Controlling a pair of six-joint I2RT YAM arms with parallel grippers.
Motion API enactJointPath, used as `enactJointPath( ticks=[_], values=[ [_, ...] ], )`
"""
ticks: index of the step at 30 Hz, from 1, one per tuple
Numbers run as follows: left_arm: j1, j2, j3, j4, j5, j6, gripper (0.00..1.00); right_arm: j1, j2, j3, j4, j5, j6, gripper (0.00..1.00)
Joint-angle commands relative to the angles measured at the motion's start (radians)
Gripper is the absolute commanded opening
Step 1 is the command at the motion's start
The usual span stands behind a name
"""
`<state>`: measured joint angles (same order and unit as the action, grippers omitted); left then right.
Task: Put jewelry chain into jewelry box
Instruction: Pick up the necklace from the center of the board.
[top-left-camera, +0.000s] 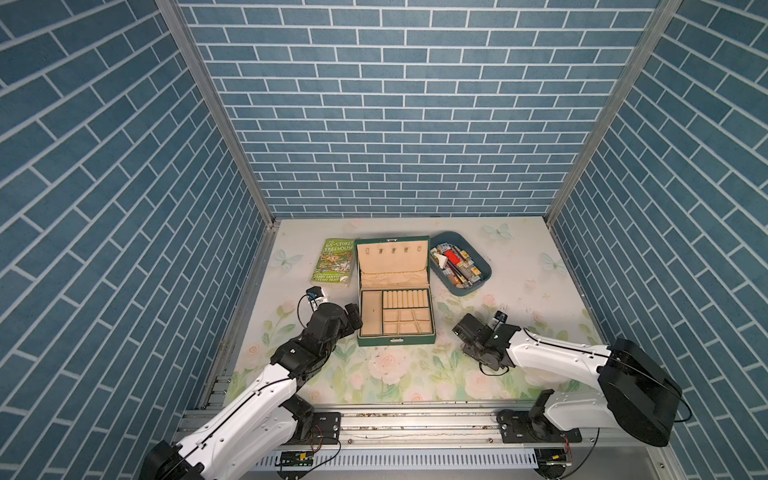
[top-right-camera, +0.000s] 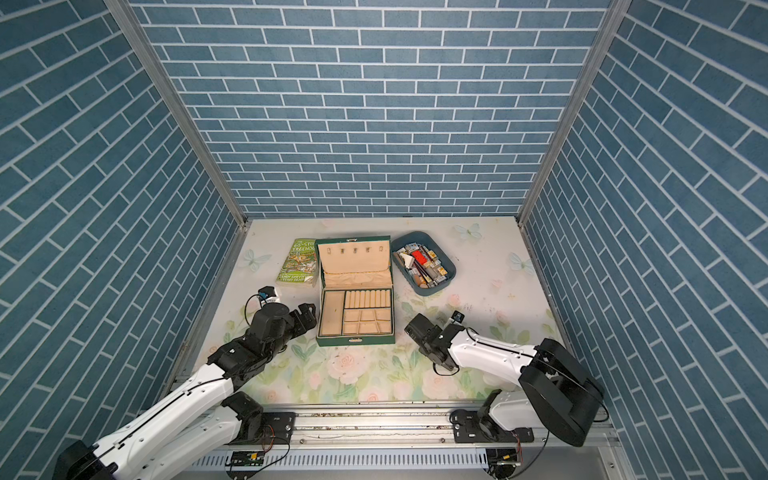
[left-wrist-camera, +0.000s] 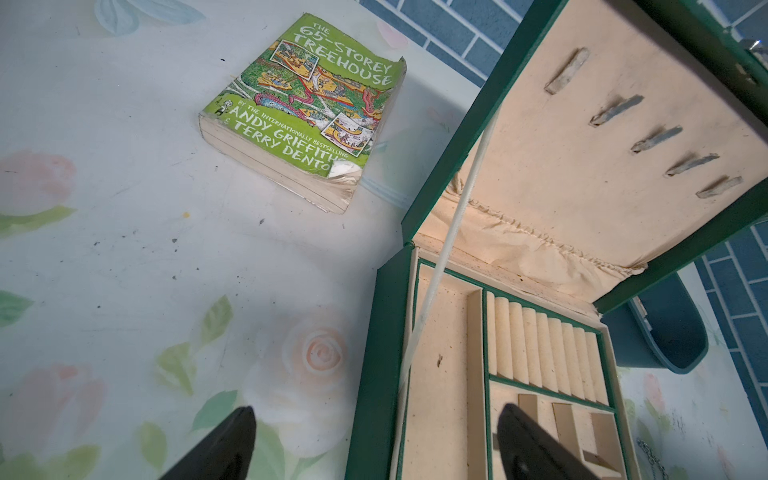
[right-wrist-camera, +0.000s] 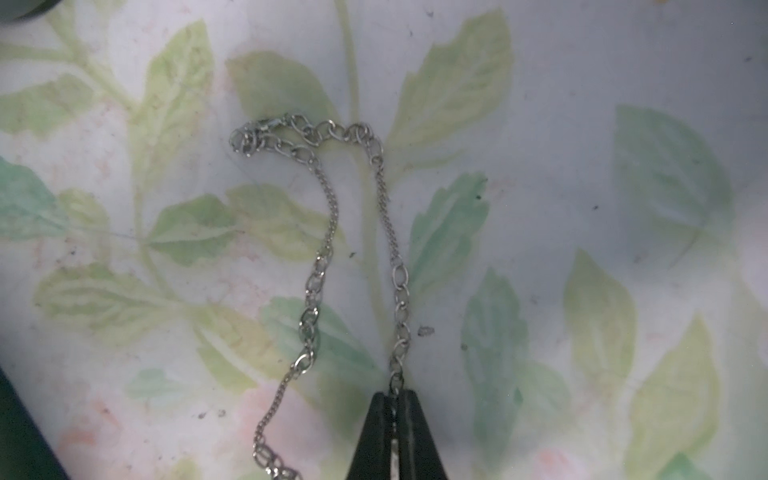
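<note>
The dark green jewelry box (top-left-camera: 395, 341) stands open at mid-table, its beige compartments empty and its lid upright, seen in both top views (top-right-camera: 355, 340). The thin silver jewelry chain (right-wrist-camera: 316, 282) lies in a long loop on the floral cloth to the right of the box. My right gripper (right-wrist-camera: 394, 400) is shut on one strand of it, down at the cloth. In a top view the right gripper (top-left-camera: 468, 332) covers the chain. My left gripper (left-wrist-camera: 376, 409) is open, held above the table just left of the box, with nothing between its fingers.
A green paperback book (top-left-camera: 336, 266) lies left of the box lid. A blue-grey tray (top-left-camera: 487, 275) of small items sits behind and right of the box. Blue brick walls close in three sides.
</note>
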<state>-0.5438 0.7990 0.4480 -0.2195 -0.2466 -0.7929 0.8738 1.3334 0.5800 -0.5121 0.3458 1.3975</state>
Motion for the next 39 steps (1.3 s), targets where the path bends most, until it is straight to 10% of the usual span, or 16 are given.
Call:
enactJointPath(
  ticks=[1,20,39],
  values=[
    [-0.005,-0.016,-0.002,-0.021,-0.019,0.003,0.94,-0.009,-0.012,0.017,-0.07,0.018,-0.039,0.0],
    [-0.005,-0.001,0.1,-0.076,-0.069,0.015,0.94,-0.008,-0.113,0.489,-0.278,0.3,-0.721,0.0],
    [-0.005,-0.019,0.204,0.009,0.013,0.139,0.95,-0.007,-0.008,1.01,-0.367,0.239,-1.086,0.0]
  ],
)
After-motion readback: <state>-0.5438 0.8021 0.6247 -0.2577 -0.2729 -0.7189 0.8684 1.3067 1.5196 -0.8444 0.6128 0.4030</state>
